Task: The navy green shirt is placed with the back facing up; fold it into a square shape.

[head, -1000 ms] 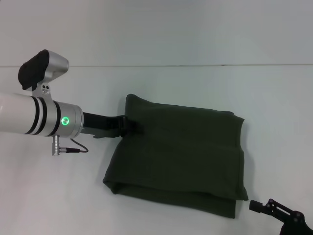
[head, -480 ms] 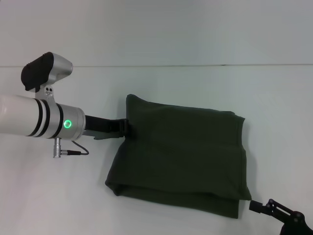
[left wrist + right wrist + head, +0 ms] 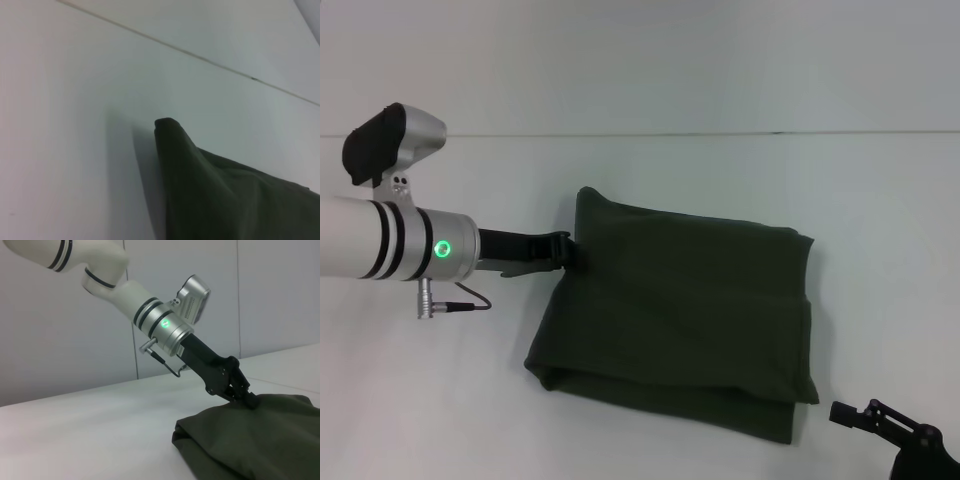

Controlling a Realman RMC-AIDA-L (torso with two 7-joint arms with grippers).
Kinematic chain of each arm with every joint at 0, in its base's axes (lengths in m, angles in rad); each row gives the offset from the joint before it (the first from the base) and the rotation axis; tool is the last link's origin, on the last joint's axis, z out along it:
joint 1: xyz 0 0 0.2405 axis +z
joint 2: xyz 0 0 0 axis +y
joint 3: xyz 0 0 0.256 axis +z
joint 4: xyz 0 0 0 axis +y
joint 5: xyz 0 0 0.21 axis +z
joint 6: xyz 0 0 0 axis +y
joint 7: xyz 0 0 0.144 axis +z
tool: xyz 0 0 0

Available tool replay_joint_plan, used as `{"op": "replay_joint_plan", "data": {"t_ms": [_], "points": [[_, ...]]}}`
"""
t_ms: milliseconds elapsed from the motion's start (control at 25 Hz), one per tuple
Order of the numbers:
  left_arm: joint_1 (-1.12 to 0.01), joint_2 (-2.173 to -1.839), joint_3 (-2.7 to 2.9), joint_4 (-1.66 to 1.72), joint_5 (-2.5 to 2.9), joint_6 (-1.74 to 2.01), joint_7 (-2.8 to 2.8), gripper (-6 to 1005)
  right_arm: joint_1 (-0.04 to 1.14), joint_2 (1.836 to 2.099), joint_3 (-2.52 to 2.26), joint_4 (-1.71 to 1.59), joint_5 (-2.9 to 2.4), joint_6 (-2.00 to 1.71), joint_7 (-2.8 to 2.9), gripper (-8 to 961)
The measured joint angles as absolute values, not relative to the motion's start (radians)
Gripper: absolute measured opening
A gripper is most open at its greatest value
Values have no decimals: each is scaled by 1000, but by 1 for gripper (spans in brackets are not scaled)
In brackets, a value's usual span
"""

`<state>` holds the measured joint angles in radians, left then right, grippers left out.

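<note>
Left gripper (image 3: 572,252) closed, shirt (image 3: 690,315) edge held

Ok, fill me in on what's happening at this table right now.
The robot is folding a navy green shirt on the white table. The shirt already lies folded into a roughly square bundle with doubled layers along its near edge. The left gripper is at the bundle's left edge near the far corner, its fingers closed on the cloth there. The right gripper sits low by the bundle's near right corner, clear of the cloth.
</note>
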<state>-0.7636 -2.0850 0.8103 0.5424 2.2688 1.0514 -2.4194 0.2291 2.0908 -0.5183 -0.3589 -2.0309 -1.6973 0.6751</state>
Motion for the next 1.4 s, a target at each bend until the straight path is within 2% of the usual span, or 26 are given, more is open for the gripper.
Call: {"op": "replay_joint_plan", "data": {"t_ms": [200, 600, 960, 1160, 1240, 1400], "points": [[-725, -2086, 788, 567, 2253, 1052, -2420, 47, 239, 2091, -515, -365, -2030, -1697, 689, 946], [-564, -2090, 759, 624, 2068, 1091, -2389, 49, 262, 2089, -492, -361, -2029, -1661, 690, 946], [-551, -2108, 719, 626, 2062, 1100, -2356, 57, 277, 2089, -474, -361, -2029, -1657, 690, 947], [-541, -2104, 660, 628, 2060, 1116, -2320, 61, 278, 2090, -461, -360, -2030, -1659, 690, 947], [-537, -2098, 646, 628, 2056, 1130, -2282, 202, 278, 2091, -458, -360, -2030, -1661, 690, 947], [-523, -2091, 566, 630, 1982, 1212, -2049, 408, 278, 2091, -435, -358, -2029, -1664, 690, 947]]}}
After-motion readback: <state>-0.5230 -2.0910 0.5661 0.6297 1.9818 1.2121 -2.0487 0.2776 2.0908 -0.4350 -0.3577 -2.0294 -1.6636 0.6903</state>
